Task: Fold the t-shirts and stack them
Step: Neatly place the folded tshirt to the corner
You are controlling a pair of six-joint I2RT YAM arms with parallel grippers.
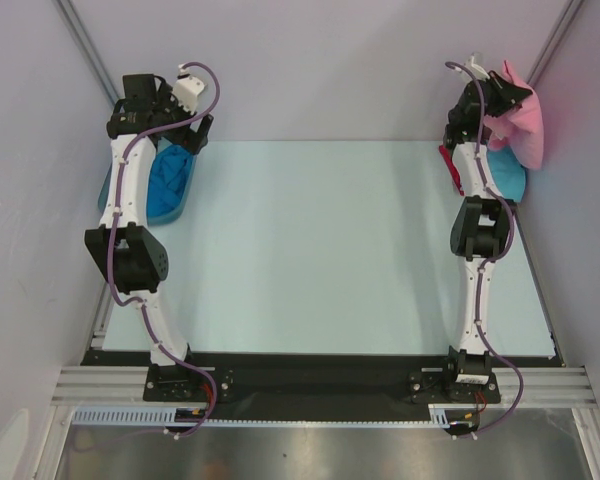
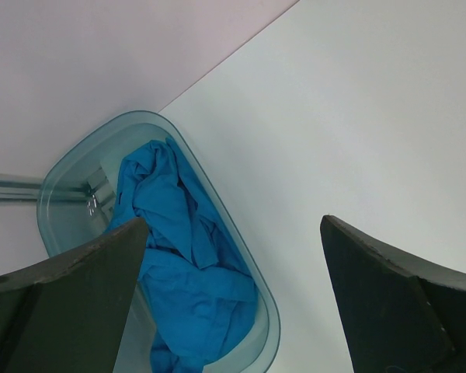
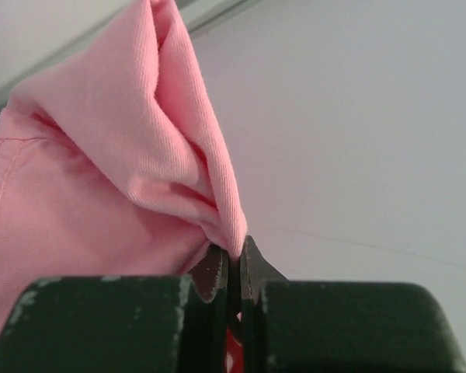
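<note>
Setting down of the pink shirt on the stack at the far right corner of the tabletop. The right hand is clamped tight on a pinched ridge of pink cloth, its two fingers nearly meeting. It holds the shirt raised above the corner, with most of the cloth hanging bunched beside the arm. Beneath lie a red shirt and a blue shirt, touching in one stack; how they overlap is not clear from above. The left hand is spread wide and holds nothing. It is poised above the plastic tub at the far left corner, in which a turquoise shirt lies crumpled. The red and blue shirts are folded, so the task appears to be well under way.

Step in hand, as judged: laying the pink shirt on the stack in the corner. Good practice would be:
- lift high enough that the hanging cloth drags neither shirt below;
- travel slowly so that the thin pinch does not slip;
- lay the shirt down trailing edge first, so that it unrolls flat.

The free left hand could then take a second edge, likely a shoulder or the hem, and draw out the creases before the next shirt.
</note>
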